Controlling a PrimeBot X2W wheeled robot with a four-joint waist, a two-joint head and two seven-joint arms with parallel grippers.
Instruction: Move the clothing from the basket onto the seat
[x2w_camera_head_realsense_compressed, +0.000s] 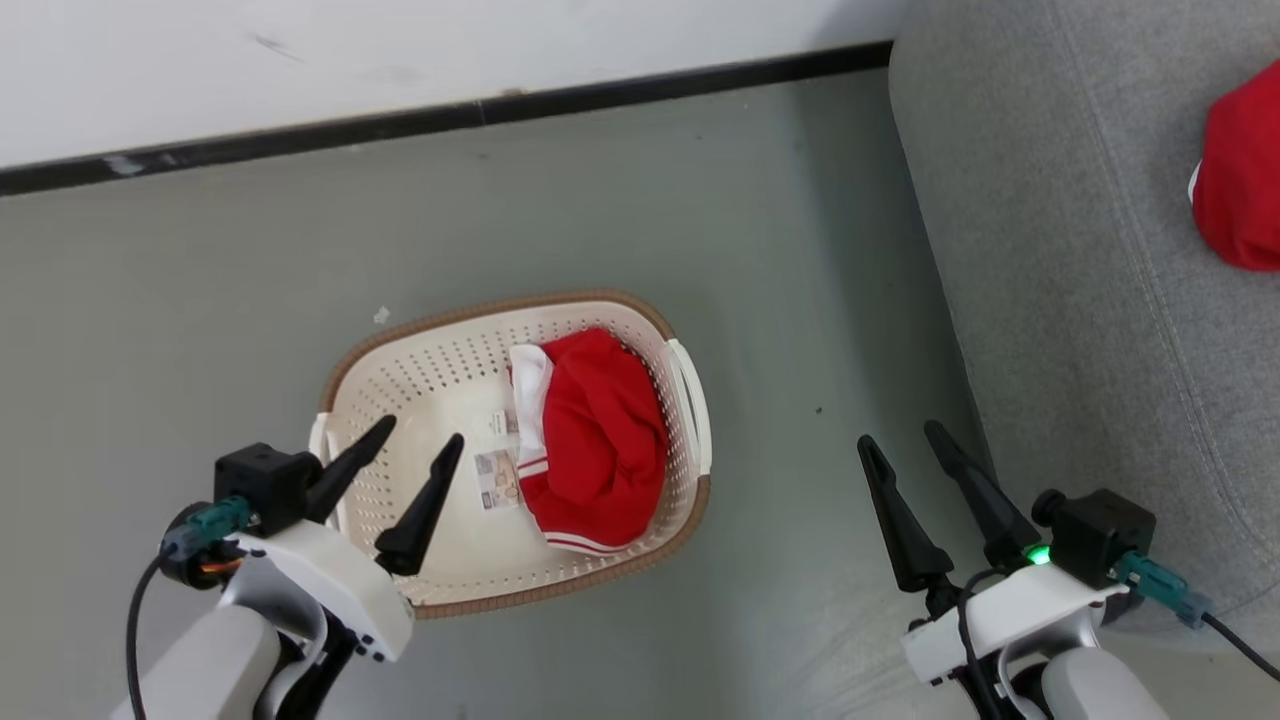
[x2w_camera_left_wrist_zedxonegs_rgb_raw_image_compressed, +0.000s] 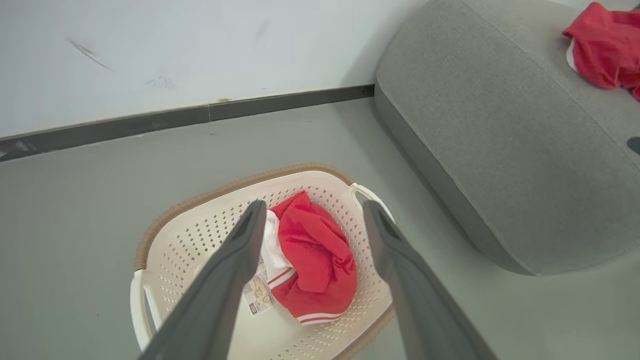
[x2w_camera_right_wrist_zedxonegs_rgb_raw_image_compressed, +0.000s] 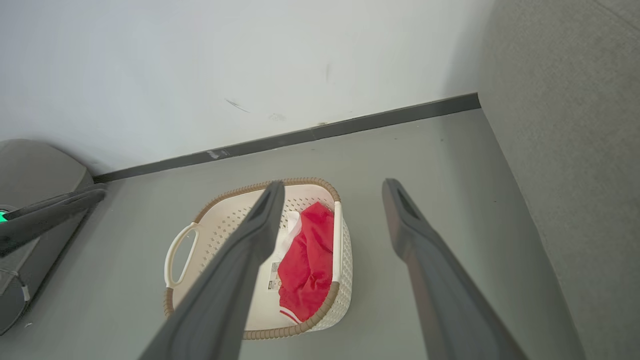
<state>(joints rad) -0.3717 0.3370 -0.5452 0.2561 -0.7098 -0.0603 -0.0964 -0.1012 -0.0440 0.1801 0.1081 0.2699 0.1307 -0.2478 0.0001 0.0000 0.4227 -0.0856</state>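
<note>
Basket (x2w_camera_head_realsense_compressed: 400, 390), clear of the seat (x2w_camera_head_realsense_compressed: 1050, 250) edge on open floor (x2w_camera_head_realsense_compressed: 800, 300), holds red clothing (x2w_camera_head_realsense_compressed: 595, 440), perhaps shorts; left gripper (x2w_camera_head_realsense_compressed: 421, 431) spread over its rim, right gripper (x2w_camera_head_realsense_compressed: 900, 435) spread over bare floor.

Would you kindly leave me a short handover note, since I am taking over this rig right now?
Left tool: open, empty, by the basket's left end.
Right tool: open, empty, over the floor between basket and seat.
Basket: on the floor, holding a red-and-white garment.
Done: a red garment lies on the seat.
Left: move the red-and-white garment onto the seat.
</note>
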